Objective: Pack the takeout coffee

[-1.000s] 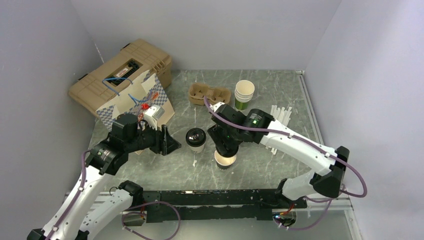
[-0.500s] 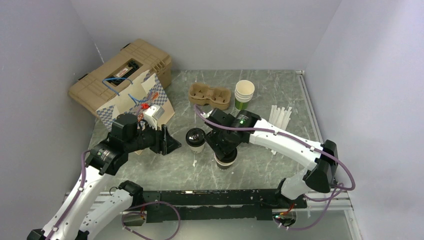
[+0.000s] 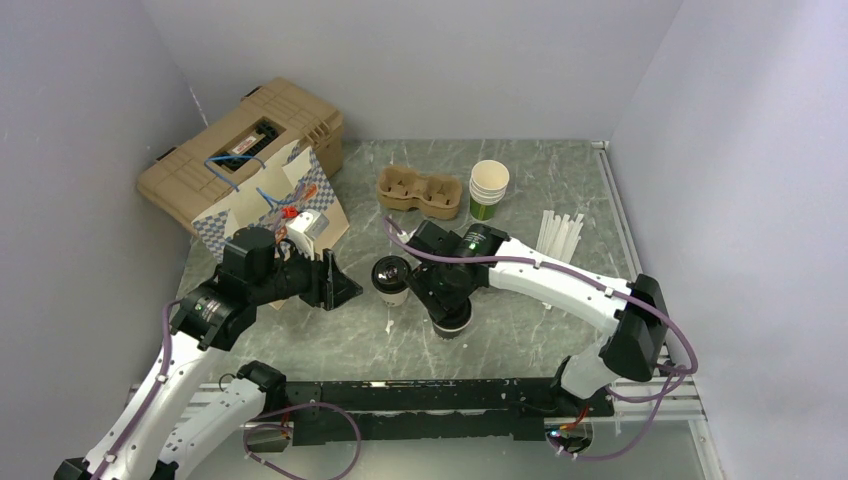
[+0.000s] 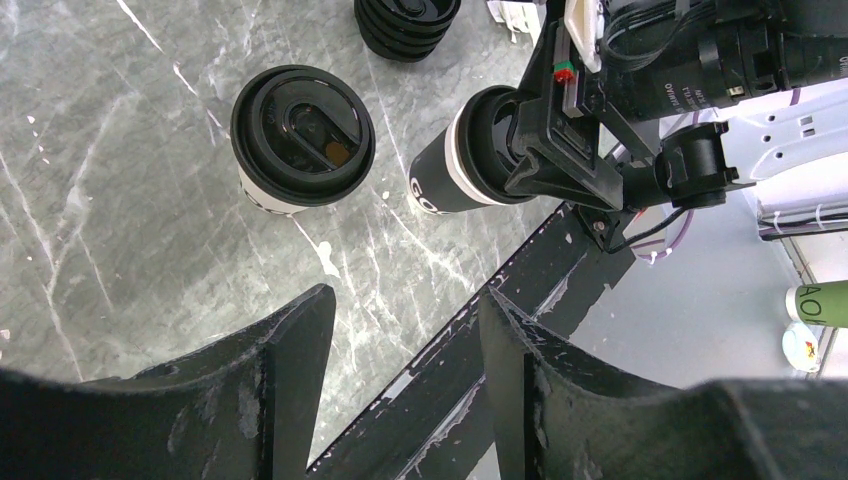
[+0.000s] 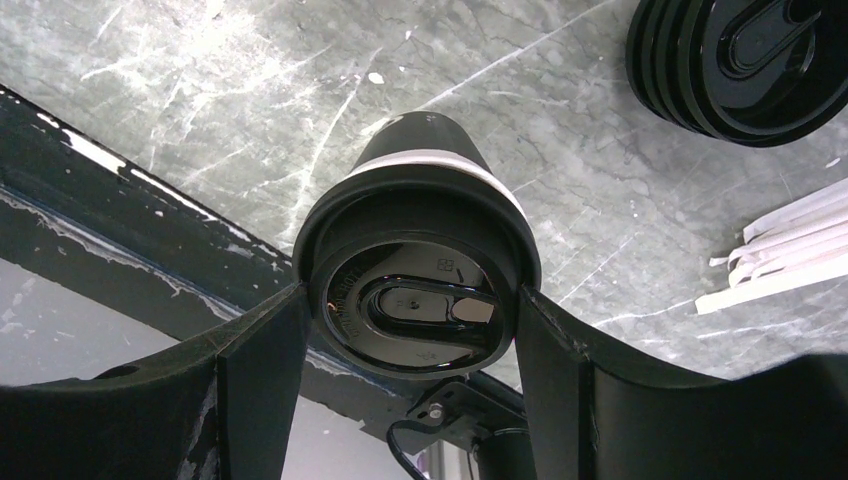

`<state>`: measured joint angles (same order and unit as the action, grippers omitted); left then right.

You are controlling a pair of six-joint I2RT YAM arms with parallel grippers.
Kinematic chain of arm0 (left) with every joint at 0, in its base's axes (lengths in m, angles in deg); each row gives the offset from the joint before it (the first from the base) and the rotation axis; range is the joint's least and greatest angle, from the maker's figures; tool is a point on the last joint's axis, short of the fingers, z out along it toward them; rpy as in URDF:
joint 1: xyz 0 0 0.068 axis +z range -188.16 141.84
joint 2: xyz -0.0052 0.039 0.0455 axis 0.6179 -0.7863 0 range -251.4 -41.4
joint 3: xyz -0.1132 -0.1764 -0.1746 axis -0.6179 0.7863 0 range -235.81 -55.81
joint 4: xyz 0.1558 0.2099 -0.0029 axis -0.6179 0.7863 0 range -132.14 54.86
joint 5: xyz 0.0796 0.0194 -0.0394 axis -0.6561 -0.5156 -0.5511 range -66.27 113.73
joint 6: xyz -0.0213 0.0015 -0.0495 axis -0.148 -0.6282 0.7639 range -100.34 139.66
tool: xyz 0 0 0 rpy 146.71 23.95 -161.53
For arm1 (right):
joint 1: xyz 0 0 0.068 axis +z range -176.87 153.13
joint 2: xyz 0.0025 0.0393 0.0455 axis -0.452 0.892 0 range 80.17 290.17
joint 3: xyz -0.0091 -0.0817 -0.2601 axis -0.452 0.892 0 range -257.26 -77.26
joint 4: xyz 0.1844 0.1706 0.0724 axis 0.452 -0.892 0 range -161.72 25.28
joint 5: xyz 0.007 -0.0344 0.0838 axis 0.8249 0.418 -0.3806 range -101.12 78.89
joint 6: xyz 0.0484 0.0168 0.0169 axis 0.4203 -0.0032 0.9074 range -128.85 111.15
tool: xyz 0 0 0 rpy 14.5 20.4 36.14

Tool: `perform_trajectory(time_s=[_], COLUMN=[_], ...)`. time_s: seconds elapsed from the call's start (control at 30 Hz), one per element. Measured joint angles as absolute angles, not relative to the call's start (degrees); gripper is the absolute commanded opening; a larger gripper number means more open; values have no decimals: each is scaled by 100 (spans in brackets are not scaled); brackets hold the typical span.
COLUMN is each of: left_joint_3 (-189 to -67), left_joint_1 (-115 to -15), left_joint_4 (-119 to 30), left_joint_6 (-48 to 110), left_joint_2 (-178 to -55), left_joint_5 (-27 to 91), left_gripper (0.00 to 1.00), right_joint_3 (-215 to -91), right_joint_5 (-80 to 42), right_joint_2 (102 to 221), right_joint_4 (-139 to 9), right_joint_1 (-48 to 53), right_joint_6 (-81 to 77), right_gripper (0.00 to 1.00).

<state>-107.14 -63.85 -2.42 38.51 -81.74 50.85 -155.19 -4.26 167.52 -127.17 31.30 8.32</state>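
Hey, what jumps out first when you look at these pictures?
The right fingers grip the lid of a black-sleeved cup at the table's middle. Just left of it stands a pale lidded cup, and the left fingers hang open further left.

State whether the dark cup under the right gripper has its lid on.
On: a black lid caps the dark cup, gripped at its sides by the right gripper.

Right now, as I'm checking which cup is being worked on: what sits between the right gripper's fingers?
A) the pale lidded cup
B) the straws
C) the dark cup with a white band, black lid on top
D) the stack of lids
C: in the right wrist view the right gripper has its fingers against both sides of the black lid on the dark cup; the pale lidded cup stands apart.
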Motion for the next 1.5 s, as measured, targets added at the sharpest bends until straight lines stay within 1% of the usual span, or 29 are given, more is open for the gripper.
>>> perform_trajectory(time_s=[1.27,1.4,1.5], left_joint_3=[-10714,-10714,-10714], left_joint_1=[-6385,-6385,-6385], left_joint_4=[-242,-242,-244], left_joint_6=[3838,3838,3838], left_joint_2=[-8178,-8178,-8178], left_joint_5=[5085,5085,5085], left_gripper=[60,60,60], right_joint_3=[-15246,-15196,-15171], right_joint_5=[-446,-507,-549], right_joint_2=[16752,16750,16737], right_joint_4=[-12562,-12494,-12466], right_joint_1=[2992,2966,2942], right_joint_6=[806,804,784], right_gripper=[40,42,45])
